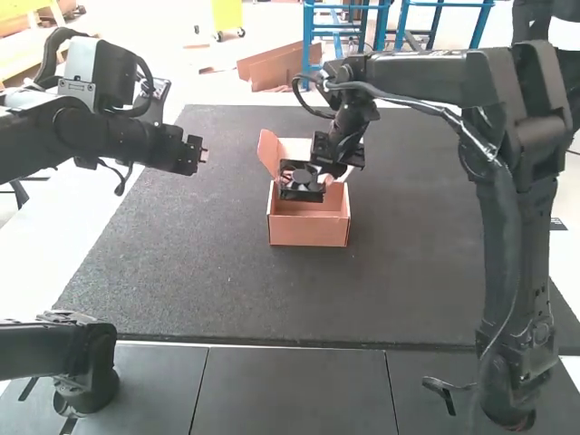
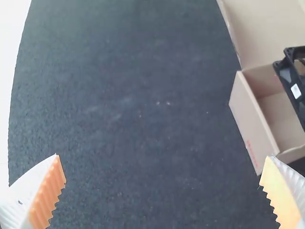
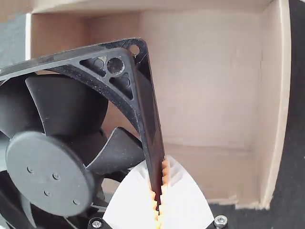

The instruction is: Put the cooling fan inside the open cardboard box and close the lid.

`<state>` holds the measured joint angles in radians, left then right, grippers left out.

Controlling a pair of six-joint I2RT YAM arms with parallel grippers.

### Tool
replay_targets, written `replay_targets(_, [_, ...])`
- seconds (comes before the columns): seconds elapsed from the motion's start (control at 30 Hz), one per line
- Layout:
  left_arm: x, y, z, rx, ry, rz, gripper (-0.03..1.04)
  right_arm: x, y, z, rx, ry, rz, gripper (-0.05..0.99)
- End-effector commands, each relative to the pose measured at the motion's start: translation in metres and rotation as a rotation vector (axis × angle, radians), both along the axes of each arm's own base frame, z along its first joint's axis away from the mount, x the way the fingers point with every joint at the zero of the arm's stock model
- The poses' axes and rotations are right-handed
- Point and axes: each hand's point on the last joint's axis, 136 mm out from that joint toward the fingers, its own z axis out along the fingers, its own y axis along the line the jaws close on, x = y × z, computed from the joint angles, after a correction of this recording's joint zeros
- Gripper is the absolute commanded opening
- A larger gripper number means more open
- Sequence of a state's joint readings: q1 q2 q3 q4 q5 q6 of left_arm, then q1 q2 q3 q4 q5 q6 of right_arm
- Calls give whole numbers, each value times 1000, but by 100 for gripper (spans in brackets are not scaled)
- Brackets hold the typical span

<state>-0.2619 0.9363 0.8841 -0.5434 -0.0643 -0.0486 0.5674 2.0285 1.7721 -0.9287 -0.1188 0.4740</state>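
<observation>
An open brown cardboard box [image 1: 309, 222] stands mid-mat with its lid [image 1: 268, 152] raised at the back left. A black square cooling fan [image 1: 301, 179] hangs tilted over the box's opening. My right gripper [image 1: 330, 176] is shut on the fan's frame edge; in the right wrist view the white ribbed fingers [image 3: 183, 200] pinch the fan [image 3: 71, 148] above the box interior [image 3: 209, 95]. My left gripper [image 1: 201, 155] hovers left of the box, well above the mat, open with nothing between its orange-padded fingers [image 2: 45, 191]. From the left wrist the box [image 2: 255, 126] and part of the fan [image 2: 294, 83] are visible.
The box sits on a black mat [image 1: 181, 263] that covers most of the table, with bare mat all around it. White table surface [image 1: 27, 227] borders the mat on the left.
</observation>
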Motion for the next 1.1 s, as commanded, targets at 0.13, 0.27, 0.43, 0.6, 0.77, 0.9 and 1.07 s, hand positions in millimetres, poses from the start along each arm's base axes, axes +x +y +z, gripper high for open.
replay_targets(0.13, [-1,2,9,6,-32,6,97,36,-12,-5,-68,-69,-29,0])
replay_targets(0.27, [-1,1,11,4,-38,4,97,34,-20,-25,-106,-23,-25,0])
replay_targets(0.43, [2,1,14,2,-53,7,97,26,-23,-43,-132,29,3,-1])
replay_targets(0.6, [9,-1,14,1,-56,5,97,32,-15,-37,-68,34,30,13])
replay_targets(0.77, [24,-4,17,0,-59,9,97,36,-13,-16,-64,14,61,62])
replay_targets(0.9, [40,-9,18,-3,-71,7,97,43,-8,3,-2,-20,75,77])
replay_targets(1.07, [63,-16,12,-4,-66,8,97,43,-3,54,96,-114,97,89])
